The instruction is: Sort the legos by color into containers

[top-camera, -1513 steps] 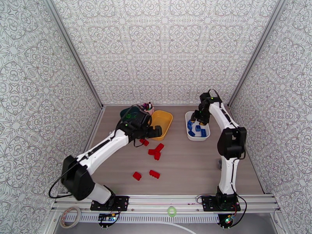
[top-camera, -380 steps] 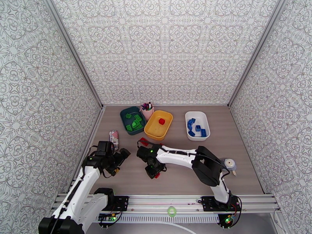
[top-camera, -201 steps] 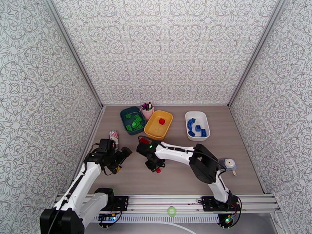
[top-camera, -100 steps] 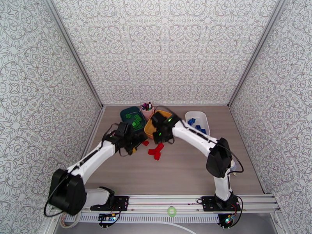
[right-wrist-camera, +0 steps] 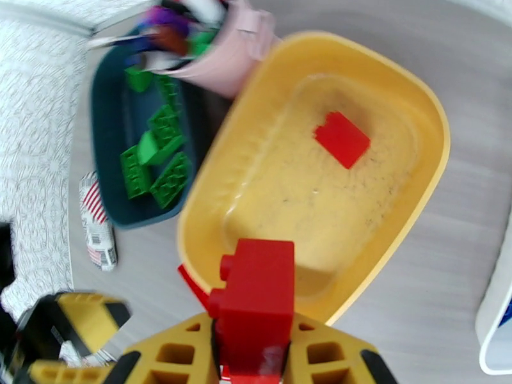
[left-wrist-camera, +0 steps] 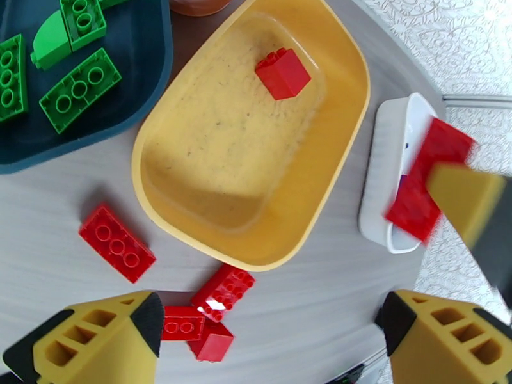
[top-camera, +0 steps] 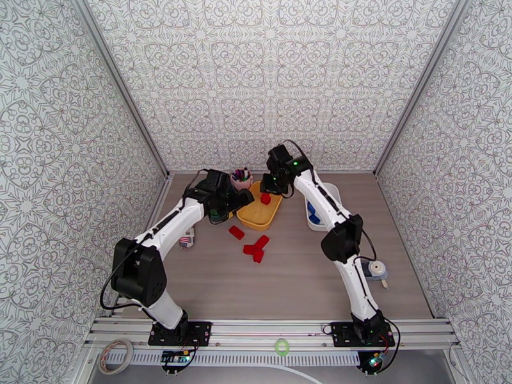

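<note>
A wood-grain table (top-camera: pixel 301 276) stands inside patterned walls, with three trays along its far side. The right gripper (right-wrist-camera: pixel 253 347) is clamped on a red brick (right-wrist-camera: pixel 256 289), which stands upright between its fingers, above the near rim of the yellow tray (right-wrist-camera: pixel 425 116). From the left wrist camera this brick looks blurred and overlaps the end of the white tray (left-wrist-camera: pixel 384 180).

A second red brick (right-wrist-camera: pixel 342 139) lies inside the yellow tray, toward its far end.

The left gripper (left-wrist-camera: pixel 270 318) hangs over the table on the near side of the yellow tray. Its jaws are spread wide with nothing between them. Below it are the loose red bricks. One flat brick (left-wrist-camera: pixel 117 242) lies alone just beside the tray's rim. A small cluster (left-wrist-camera: pixel 214 302) lies a little nearer, its pieces touching one another.

The teal tray (left-wrist-camera: pixel 137 72) sits just left of the yellow one and holds green bricks (left-wrist-camera: pixel 80 89). A pink cup (right-wrist-camera: pixel 233 52) full of pens stands between the far ends of these two trays. A small striped packet (right-wrist-camera: pixel 97 225) lies on the table beside the teal tray's near end.

The white tray is to the right of the yellow one, apart from it, and the right arm partly hides it from above. Blue bricks (top-camera: pixel 312 210) show inside it.
</note>
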`<action>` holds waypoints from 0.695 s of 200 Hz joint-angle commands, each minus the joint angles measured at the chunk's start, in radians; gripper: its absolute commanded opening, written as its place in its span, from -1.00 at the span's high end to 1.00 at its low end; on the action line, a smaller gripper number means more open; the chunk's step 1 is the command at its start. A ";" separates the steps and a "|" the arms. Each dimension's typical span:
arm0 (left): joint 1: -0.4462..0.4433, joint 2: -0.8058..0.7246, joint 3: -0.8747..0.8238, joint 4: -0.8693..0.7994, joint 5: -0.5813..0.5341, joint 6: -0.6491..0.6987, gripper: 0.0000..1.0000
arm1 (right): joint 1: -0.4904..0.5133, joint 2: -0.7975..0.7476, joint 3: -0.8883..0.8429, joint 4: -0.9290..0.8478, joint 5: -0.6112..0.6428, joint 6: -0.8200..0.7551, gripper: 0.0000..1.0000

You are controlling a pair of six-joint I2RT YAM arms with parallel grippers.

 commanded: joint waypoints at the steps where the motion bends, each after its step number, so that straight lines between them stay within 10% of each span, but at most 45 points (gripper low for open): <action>1: 0.008 -0.004 0.013 -0.076 -0.037 0.071 -0.89 | -0.021 0.026 0.037 0.004 -0.081 0.044 0.31; 139: -0.065 -0.026 -0.143 -0.133 -0.169 0.065 -0.66 | 0.038 -0.262 -0.293 0.012 0.031 -0.093 -0.08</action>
